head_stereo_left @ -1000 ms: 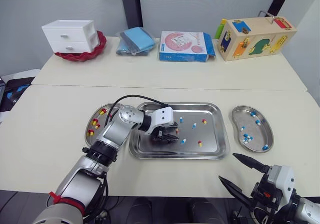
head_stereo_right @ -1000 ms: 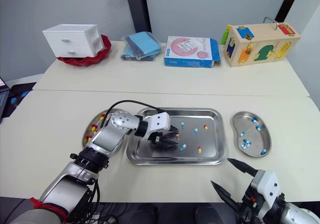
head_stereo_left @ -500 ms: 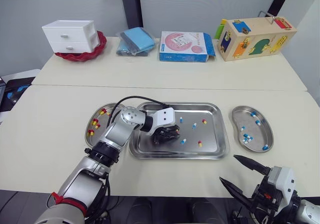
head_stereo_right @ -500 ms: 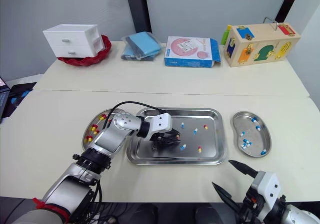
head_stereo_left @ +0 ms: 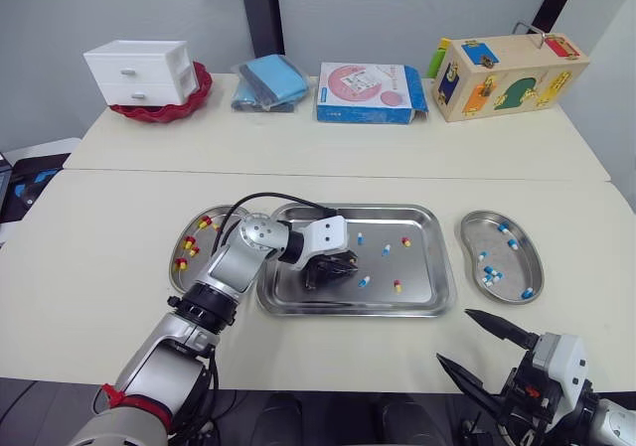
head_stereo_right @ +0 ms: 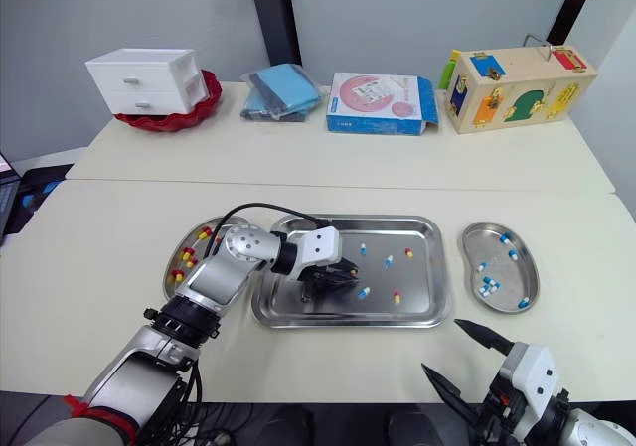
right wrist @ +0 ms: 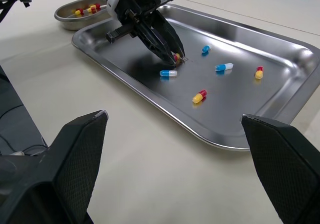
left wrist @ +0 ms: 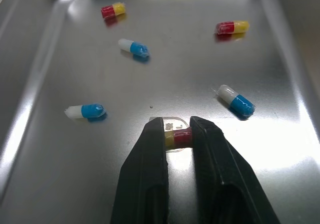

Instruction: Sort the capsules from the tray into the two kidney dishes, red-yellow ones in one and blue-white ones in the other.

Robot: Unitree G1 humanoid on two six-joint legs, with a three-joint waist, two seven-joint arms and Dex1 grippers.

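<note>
Steel tray (head_stereo_left: 444, 289) lies at the middle of the tabletop (head_stereo_left: 99, 237), with a kidney dish just beside each short end. The left claw (left wrist: 177, 128) reaches into the left half of the tray, its tips down at the tray floor. It is clenched on one red-yellow capsule (left wrist: 178, 137), which lies crosswise between the two black fingers, right at their tips. Whether that capsule is lifted off the metal cannot be told.

Five loose capsules lie beyond the claw's tips in the tray: two red-yellow (left wrist: 113, 10) (left wrist: 232, 27) and three blue-white (left wrist: 133, 47) (left wrist: 85, 111) (left wrist: 236, 100). The left kidney dish (head_stereo_left: 175, 272) holds red-yellow capsules and the right kidney dish (head_stereo_left: 538, 251) holds blue-white ones.

The right claw (head_stereo_left: 454, 337) hangs over the near edge of the tabletop, one fingertip close to the tray's near right corner, fingers spread wide and gripping nothing.
</note>
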